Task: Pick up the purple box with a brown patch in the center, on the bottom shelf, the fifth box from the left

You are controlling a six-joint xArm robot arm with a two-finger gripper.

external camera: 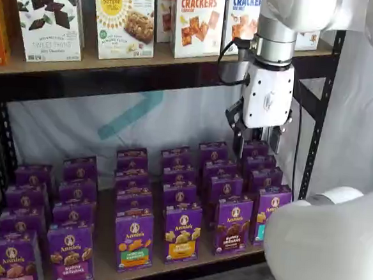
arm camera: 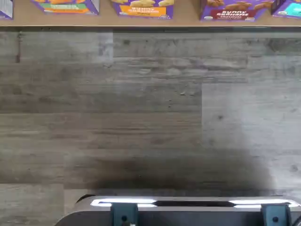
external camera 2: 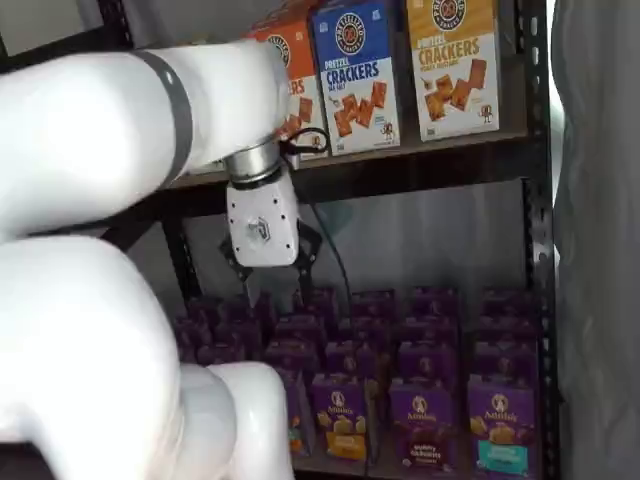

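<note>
The purple box (external camera: 234, 224) is seen at the front of the bottom shelf (external camera: 165, 266), between a yellow-banded box (external camera: 182, 232) and a teal-marked one (external camera: 268, 213). The gripper (external camera: 258, 144) hangs above the rear rows; its fingers are wide apart. It should be lowered squarely over the box before being closed.

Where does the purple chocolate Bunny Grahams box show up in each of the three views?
Wrist view: the purple box at the picture's edge, only partly in frame.
Shelf view: front row, second from right.
Shelf view: front row, second from right.
Shared landmark: its yellow-banded neighbour.
</note>
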